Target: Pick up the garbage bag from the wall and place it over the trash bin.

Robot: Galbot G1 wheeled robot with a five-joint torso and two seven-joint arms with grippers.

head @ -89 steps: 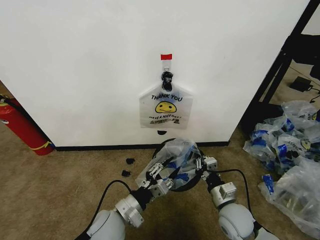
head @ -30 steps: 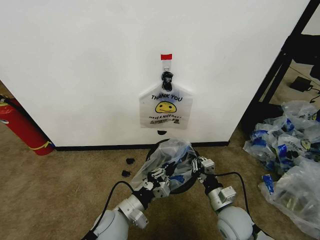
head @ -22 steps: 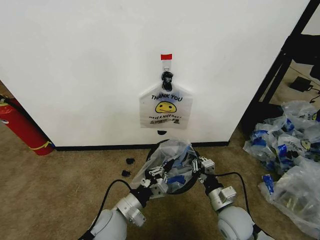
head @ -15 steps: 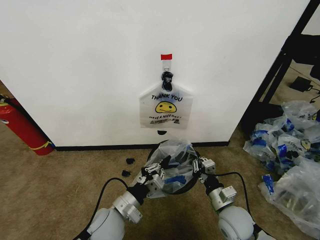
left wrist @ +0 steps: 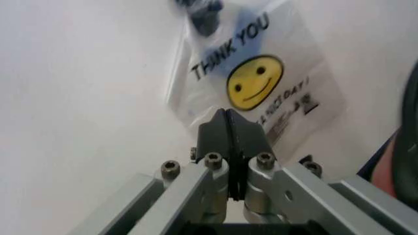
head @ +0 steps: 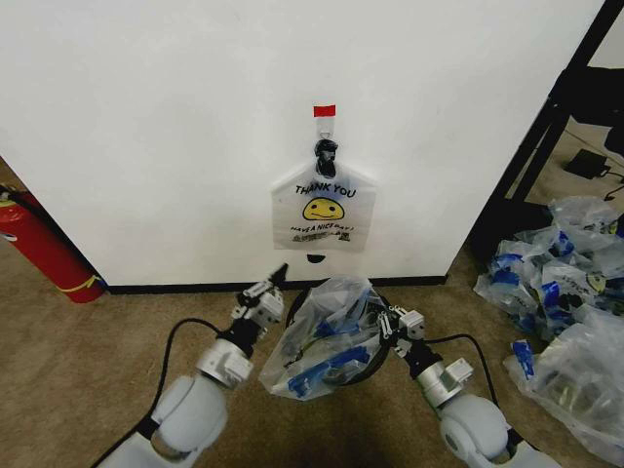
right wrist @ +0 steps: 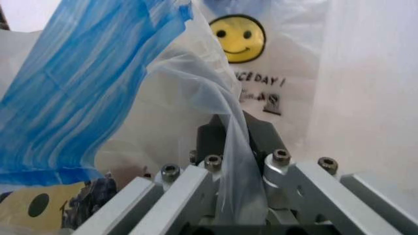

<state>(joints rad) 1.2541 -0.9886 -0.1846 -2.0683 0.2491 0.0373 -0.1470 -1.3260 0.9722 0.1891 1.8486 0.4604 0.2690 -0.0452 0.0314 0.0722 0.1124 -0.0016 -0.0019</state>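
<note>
The left gripper (head: 278, 272) has just let go of the garbage bag (head: 327, 336) and swung up and away to the left of it, its fingers pressed together on nothing, tips pointing at the wall (head: 146, 146); half a second ago it was still buried in the plastic. The right gripper (head: 388, 319) stays clamped on a fold of the bag at its right edge; the wrist view shows the film pinched between its fingers (right wrist: 251, 134). With one side freed, the bag sags leftward and forward, slumped across the trash bin (head: 373, 353) rather than stretched over its rim; only a dark arc of the bin shows beneath. I judge the covering unfinished: the mouth does not look spread around the rim. The "THANK YOU" bag (head: 324, 207) hangs untouched above.
</note>
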